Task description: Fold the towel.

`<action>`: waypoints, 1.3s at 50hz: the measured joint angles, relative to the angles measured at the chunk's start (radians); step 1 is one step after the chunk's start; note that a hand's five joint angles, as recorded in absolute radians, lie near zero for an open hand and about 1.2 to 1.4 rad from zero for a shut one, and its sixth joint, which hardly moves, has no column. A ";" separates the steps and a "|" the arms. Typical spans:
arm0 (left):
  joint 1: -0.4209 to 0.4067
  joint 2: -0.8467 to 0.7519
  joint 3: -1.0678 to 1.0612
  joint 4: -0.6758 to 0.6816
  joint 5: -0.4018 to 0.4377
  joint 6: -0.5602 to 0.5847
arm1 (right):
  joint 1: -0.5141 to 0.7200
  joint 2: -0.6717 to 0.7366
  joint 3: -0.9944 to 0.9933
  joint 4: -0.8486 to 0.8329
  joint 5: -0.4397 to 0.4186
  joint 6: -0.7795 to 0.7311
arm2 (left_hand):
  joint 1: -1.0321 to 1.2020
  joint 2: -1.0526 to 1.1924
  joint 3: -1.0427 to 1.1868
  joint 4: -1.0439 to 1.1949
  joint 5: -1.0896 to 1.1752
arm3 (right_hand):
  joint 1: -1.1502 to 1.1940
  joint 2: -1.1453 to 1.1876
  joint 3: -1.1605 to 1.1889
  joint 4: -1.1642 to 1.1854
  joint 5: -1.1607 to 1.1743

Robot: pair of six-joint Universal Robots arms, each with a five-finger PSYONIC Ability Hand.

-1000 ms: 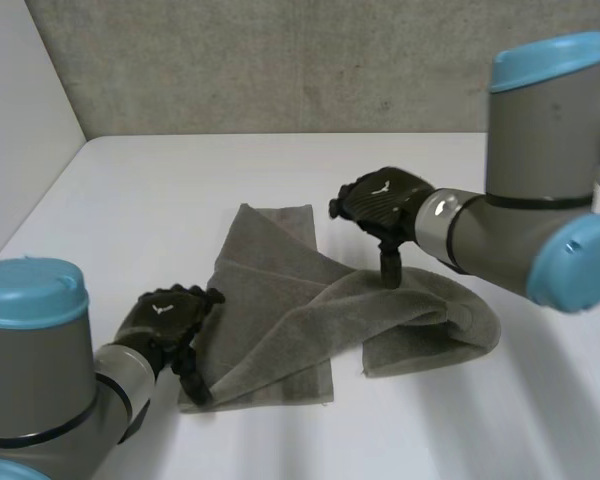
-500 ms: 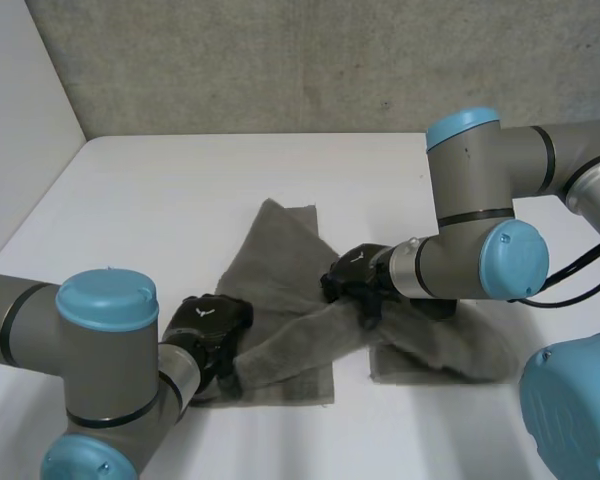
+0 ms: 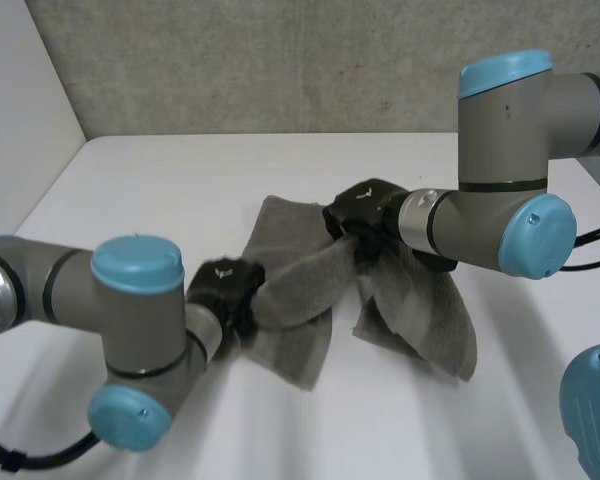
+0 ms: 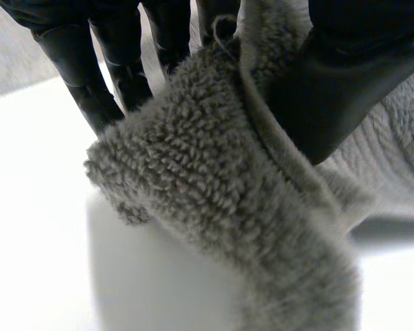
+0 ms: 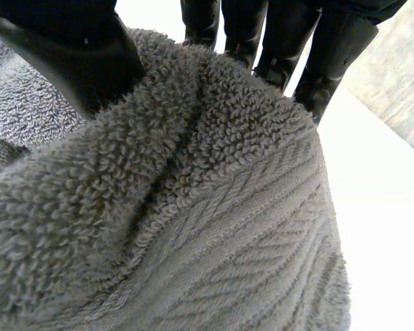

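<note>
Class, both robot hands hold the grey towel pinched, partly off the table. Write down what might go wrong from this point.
1. The left hand pinches the towel near its hem, thumb against fingers, so it may slip free.
2. The towel sags between the hands and hangs in an uneven flap under the right hand; laid on the table like this, the fold would likely come out crooked or bunched.

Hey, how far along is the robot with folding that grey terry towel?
Grasping looks done: the left hand and right hand each pinch the grey terry towel. In hand: it hangs bunched between them over the white table. Left: no neat fold shows yet; it needs laying flat, doubled.
</note>
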 measured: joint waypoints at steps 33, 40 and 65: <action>0.101 0.175 0.165 0.540 -0.009 0.131 | -0.002 -0.370 0.503 -0.940 0.016 -0.195 | 0.009 0.004 0.008 0.000 0.005 | 0.009 0.004 0.039 0.009 0.007; 0.122 0.145 -0.051 0.525 0.041 0.151 | 0.008 -0.318 0.668 -0.873 0.017 -0.329 | 0.009 0.004 0.010 0.000 0.005 | 0.009 0.004 0.039 0.009 0.011; 0.154 0.215 -0.343 0.518 0.080 0.429 | 0.012 -0.427 0.766 -0.500 0.201 -0.042 | -0.240 -0.280 -0.309 -0.287 -0.265 | -0.875 -0.866 -0.905 -0.952 -0.908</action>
